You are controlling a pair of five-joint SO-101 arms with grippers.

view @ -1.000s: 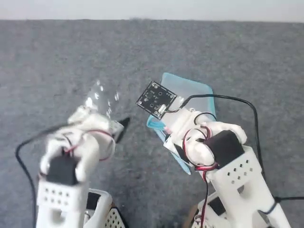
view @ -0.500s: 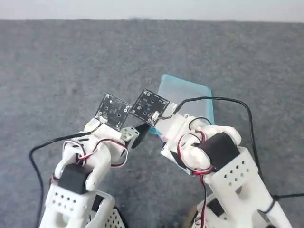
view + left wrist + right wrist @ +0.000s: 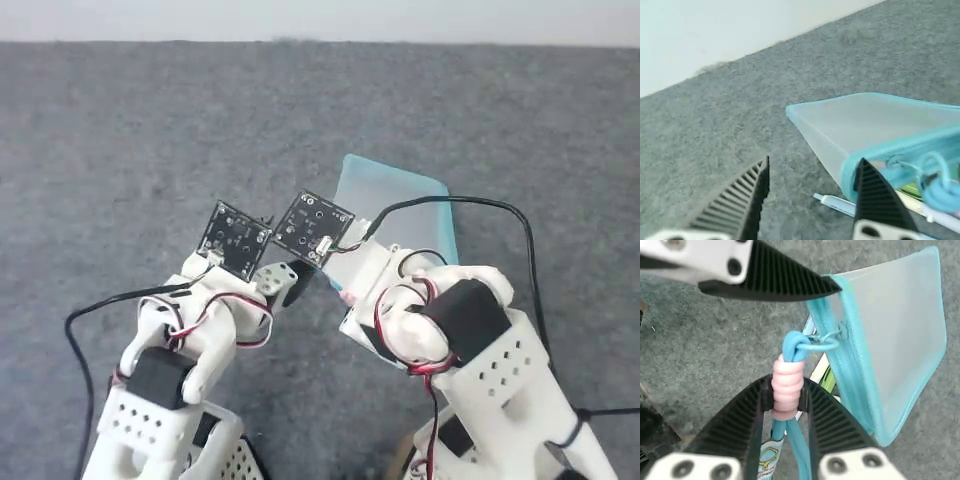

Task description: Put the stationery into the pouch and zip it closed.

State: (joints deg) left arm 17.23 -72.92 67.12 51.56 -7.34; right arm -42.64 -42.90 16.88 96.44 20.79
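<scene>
A: State of right claw?
B: Pinched narrow on pink bead of the zip pull cord. Looped through a ring at the slider, on the teal zip edge of the pouch.
A: And left claw?
B: Spread wide, holding nothing. Hovering over the grey bench just beside the pouch's zip end. Seeing one finger right at the pouch corner; touching or not, cannot tell.
A: Pouch location?
B: Lying on the bench ahead of both arms, closer to the right one. From the high view, partly hidden under the right arm's camera board, far end sticking out past it. Translucent body, teal trim.
A: Stationery?
B: Seeing a white pen on the bench, tip poking out just below the zip edge. Also green-and-white items by the zip, next to the cord. Inside the pouch or under it, cannot tell.
</scene>
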